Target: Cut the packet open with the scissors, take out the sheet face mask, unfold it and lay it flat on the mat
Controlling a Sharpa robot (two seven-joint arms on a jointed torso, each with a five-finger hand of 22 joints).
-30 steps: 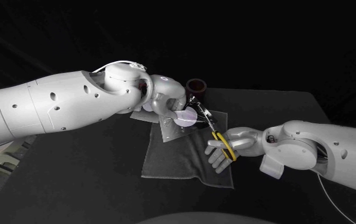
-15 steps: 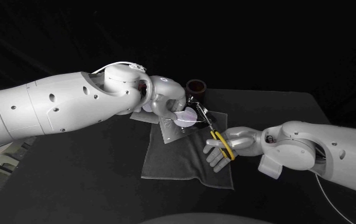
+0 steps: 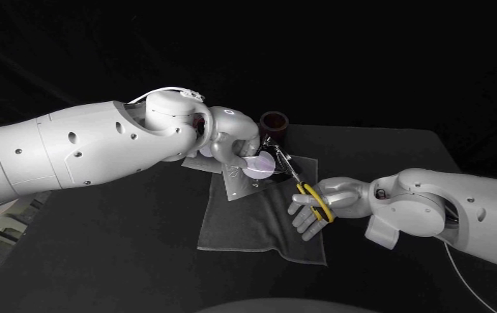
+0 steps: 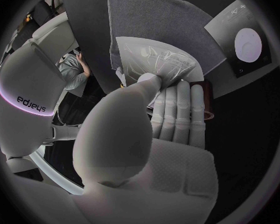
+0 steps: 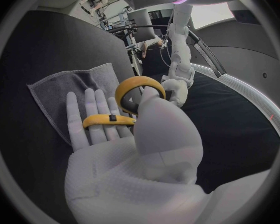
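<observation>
Yellow-handled scissors (image 3: 297, 182) gripped in right hand (image 3: 327, 198), blades toward packet (image 4: 159, 64) | left hand (image 3: 234, 138) pinches packet above grey mat (image 3: 248, 223) | left arm (image 4: 28, 84) reads "sharpa" (upside down)

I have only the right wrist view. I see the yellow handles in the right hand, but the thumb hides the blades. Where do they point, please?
Observer: In the head view the scissors in the right hand point up at the packet, with their tips close beside the left hand.
Operator: How is the packet held?
Observer: The left wrist view shows that hand pinching the clear packet, over a corner of the grey mat.
Operator: Does anything stand near the blades?
Observer: Yes, in the head view a dark red cylinder stands just beyond the left hand.
</observation>
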